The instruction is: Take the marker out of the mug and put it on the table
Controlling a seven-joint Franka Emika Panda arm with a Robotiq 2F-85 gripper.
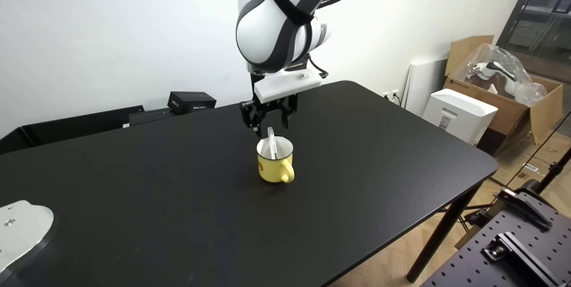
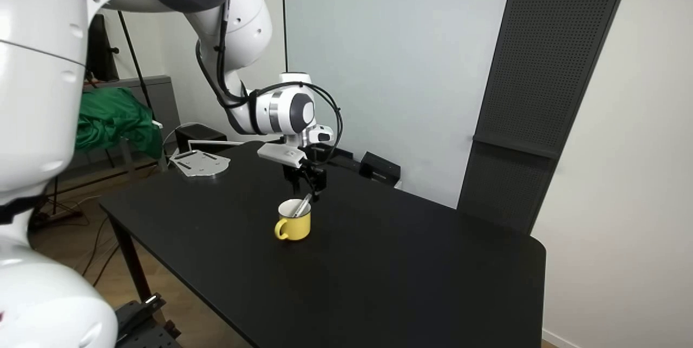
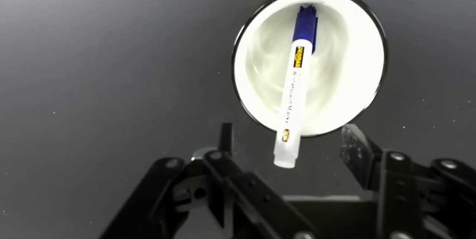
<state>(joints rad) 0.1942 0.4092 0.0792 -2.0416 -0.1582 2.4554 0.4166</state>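
Note:
The yellow mug (image 1: 269, 172) stands upright on the black table (image 1: 178, 197); it also shows in an exterior view (image 2: 298, 229). The white marker (image 3: 295, 83) leans in the mug, its blue end down inside and its white end sticking out past the rim. The marker shows in both exterior views (image 1: 272, 144) (image 2: 302, 206). My gripper (image 3: 288, 142) is open and empty. In the wrist view its fingers lie on either side of the marker's white end, with gaps on both sides. In both exterior views the gripper (image 1: 271, 127) (image 2: 306, 194) is just above the mug, at the marker's upper end.
Black boxes (image 1: 192, 102) lie at the table's edge by the wall. A flat grey plate (image 1: 22, 229) is at the table's left in an exterior view, and a grey plate (image 2: 200, 164) shows in an exterior view. The mug's handle (image 1: 288, 172) points away from the gripper.

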